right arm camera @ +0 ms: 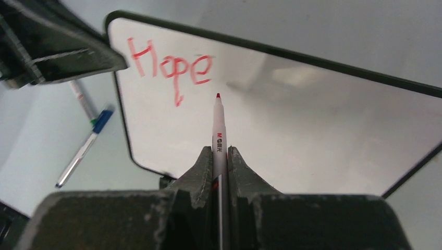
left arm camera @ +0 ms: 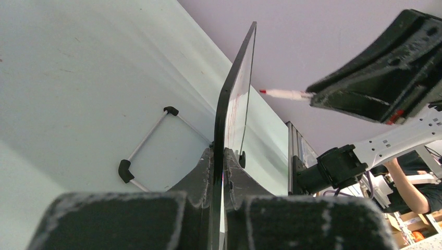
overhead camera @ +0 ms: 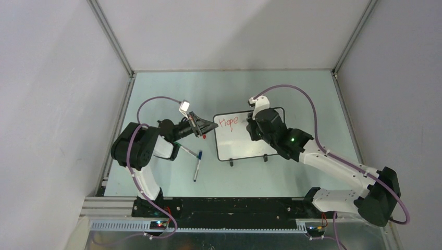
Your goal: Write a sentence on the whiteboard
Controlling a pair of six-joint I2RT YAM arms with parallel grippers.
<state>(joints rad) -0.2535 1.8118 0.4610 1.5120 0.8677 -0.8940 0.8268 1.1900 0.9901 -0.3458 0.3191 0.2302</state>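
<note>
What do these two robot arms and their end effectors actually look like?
The left arm and right arm mix white links with chunky black joints, each trailed by a looping purple cable. A green light glows on the right one. The left end effector and right end effector are black, rough-textured wedges.

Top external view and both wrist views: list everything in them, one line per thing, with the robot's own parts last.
whiteboard: one, white with black frame, mid-table between the arms.
word "Hope": one, red, far left corner of the whiteboard.
marker: one, white barrel with red tip, in the right pincer, tip apart from the board.
pens: two, one blue-capped, lying on the table left of the whiteboard.
table: one, pale green, under everything.
person: one, dark top, partly seen, background of left wrist view.
left pincer: one, black, shut on the whiteboard's left edge.
right pincer: one, black, shut on the marker.
</note>
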